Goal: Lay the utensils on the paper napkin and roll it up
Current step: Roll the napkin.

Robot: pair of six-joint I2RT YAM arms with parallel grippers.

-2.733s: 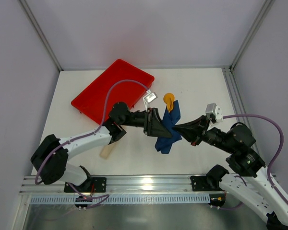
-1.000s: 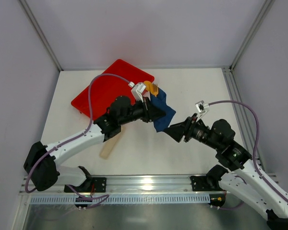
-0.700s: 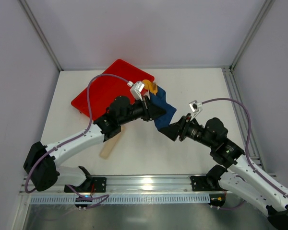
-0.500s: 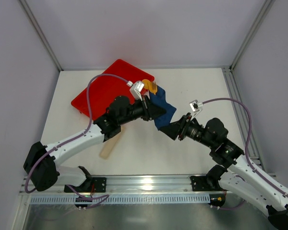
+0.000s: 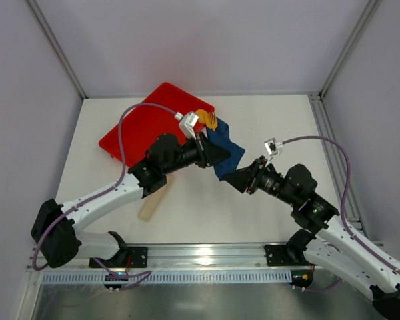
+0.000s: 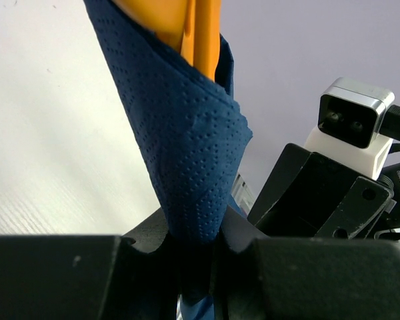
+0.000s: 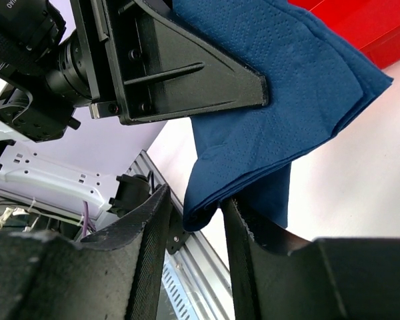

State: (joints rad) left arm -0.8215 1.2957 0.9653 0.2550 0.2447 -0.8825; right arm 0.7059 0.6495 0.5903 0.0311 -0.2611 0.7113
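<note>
**As the paper napkin (image 5: 228,155) wraps the utensils (image 5: 208,120), two pincers flank it**

Where the left pincer (image 6: 197,233) clamps it tight, the bundle hangs above the counter (image 5: 273,133) — long axis running near to far, orange fork tines poking out the far end by the red tray's (image 5: 137,133) corner. The right pincer (image 7: 197,217) has its fingers (image 7: 147,247) either side of the napkin's lower corner, partly apart; whether they pinch it cannot be told.

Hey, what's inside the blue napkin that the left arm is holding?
Orange utensils stand inside the napkin, which is pinched in the left claw. Only their top ends poke out; the paper hides the rest, so their number is unclear.
</note>
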